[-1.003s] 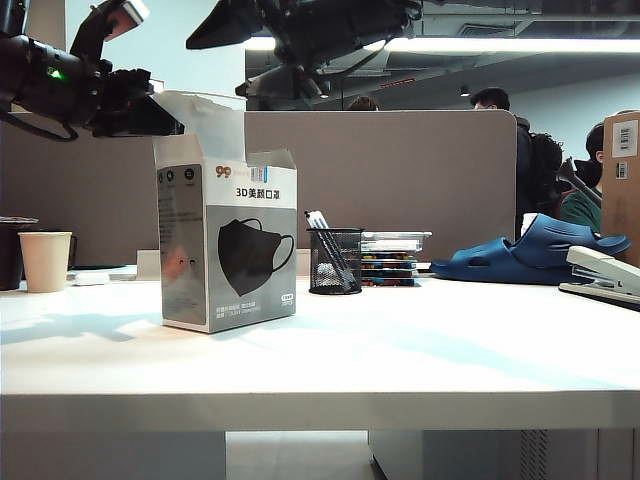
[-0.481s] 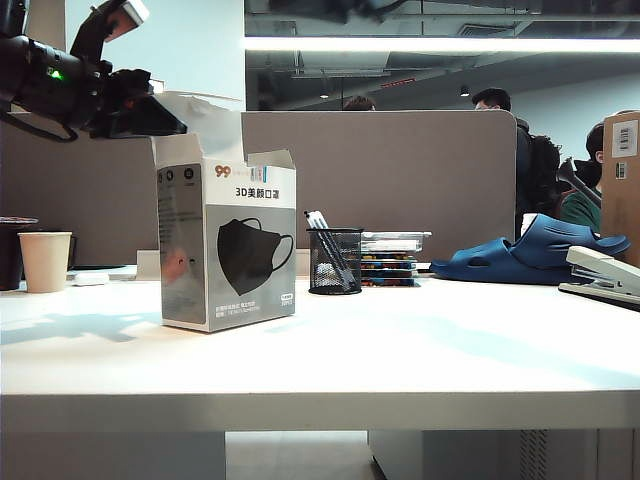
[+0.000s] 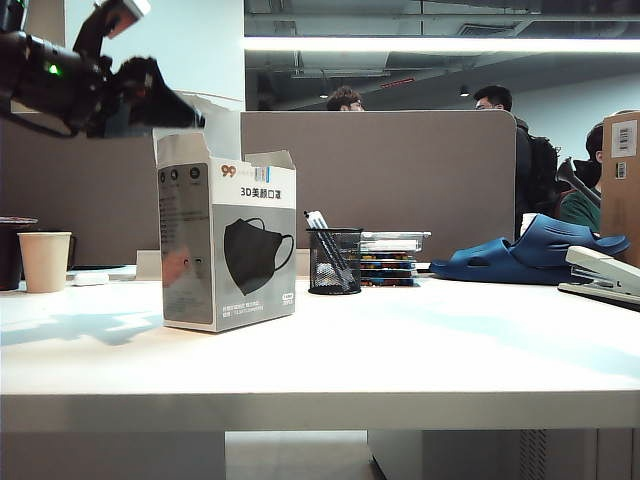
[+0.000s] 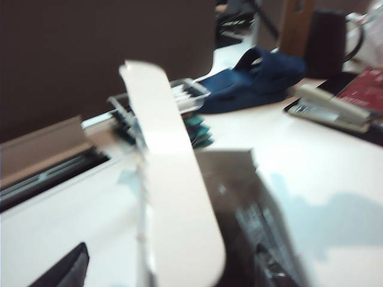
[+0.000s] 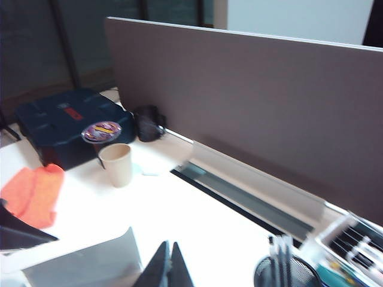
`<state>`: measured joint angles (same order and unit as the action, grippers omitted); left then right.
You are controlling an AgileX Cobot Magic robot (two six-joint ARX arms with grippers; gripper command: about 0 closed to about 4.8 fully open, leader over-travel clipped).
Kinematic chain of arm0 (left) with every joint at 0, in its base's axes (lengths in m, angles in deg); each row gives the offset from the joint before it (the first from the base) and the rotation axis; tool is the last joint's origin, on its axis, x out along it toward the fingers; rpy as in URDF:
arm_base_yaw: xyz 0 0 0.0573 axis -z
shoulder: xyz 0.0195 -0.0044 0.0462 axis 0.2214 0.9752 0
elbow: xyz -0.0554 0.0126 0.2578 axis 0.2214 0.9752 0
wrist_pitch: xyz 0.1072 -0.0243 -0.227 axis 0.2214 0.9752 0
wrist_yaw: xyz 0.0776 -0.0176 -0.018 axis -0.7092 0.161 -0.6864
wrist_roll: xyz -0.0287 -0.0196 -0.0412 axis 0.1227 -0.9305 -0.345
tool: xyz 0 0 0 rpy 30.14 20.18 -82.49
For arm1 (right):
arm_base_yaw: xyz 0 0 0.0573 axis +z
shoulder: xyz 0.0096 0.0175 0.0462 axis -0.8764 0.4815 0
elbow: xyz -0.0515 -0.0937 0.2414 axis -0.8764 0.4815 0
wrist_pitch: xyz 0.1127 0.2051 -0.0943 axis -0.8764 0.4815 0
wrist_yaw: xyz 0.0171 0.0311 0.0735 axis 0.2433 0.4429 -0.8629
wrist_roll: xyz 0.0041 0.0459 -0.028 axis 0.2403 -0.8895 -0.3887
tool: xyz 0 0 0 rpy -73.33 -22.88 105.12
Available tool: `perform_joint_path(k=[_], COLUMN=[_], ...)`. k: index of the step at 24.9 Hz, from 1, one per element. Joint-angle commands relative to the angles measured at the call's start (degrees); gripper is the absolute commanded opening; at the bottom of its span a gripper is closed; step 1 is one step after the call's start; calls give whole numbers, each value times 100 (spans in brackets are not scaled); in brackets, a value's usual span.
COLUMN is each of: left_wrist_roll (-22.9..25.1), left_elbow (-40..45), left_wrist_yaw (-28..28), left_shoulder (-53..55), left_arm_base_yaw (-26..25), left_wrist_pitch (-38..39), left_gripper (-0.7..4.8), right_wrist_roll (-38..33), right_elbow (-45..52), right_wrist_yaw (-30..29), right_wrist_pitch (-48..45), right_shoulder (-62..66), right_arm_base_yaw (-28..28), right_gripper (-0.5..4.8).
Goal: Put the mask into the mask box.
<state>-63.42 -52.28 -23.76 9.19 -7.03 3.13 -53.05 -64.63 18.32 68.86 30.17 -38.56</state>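
Observation:
The mask box, a white-and-grey carton with a printed black mask, stands upright on the white table, left of the middle. Its top is open and a white flap sticks up. My left gripper hovers at that flap, open, and two dark fingers show in the left wrist view. A dark glossy patch lies past the flap, too blurred to tell whether it is the mask. My right gripper is shut on nothing, above the table next to a grey carton panel.
A black mesh pen cup and stacked clear cases stand to the right of the carton. A blue clog, a stapler and a brown box are at the right. A paper cup is at the left, with an orange cloth near it.
The right arm, which hung over the carton's open top, has pulled up out of the exterior view. My left gripper's fingers have spread apart at the flap, and the carton has shifted slightly.

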Motion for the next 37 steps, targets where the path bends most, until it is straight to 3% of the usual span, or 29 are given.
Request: perform_joint_path(k=[1,7,10,14,17,19,21,27,34,37], left_wrist_roll=[-179,-184,-181,-177,-151,-109,-109,-111,-114,-116], left_elbow=[-17,-15,-15,-15,-15,-15,-15,-13,-13,-11], left_wrist_yaw=[136,127,-72,-682,-1639,-2428,-2708,-2717,-2712,-2487], left_shoulder=[-197,-960,-1357,-1928,-2503,-2839,-3025,-3407,-3738,-3891], left_arm_base_yaw=[-4,-11,-17,-17,-20,-52,-155,-922,-1128,-1126], left_wrist_pitch=[-155,-105,-13,273,651,922,1161,2214,2837,3045], left_gripper=[350,350,350,336,324,194,100,12,11,8], right_wrist_roll=[79,511,527,527,525,525,522,520,525,518], right_elbow=[-17,-17,-17,-17,-15,-15,-15,-13,31,468], right_wrist_yaw=[52,964,1130,1126,1123,1115,1075,966,986,990], right_wrist_pitch=[177,632,876,1244,1692,1934,2076,2710,3333,3268], right_shoulder=[-116,-442,-588,-811,-1071,-1285,-1440,-2026,-2542,-2992], right_arm_base_yaw=[-90,-273,-382,-612,-988,-1316,-1558,-2236,-2483,-2483], right_gripper=[-9,-9,-9,-9,-9,-9,-9,-9,-9,-9])
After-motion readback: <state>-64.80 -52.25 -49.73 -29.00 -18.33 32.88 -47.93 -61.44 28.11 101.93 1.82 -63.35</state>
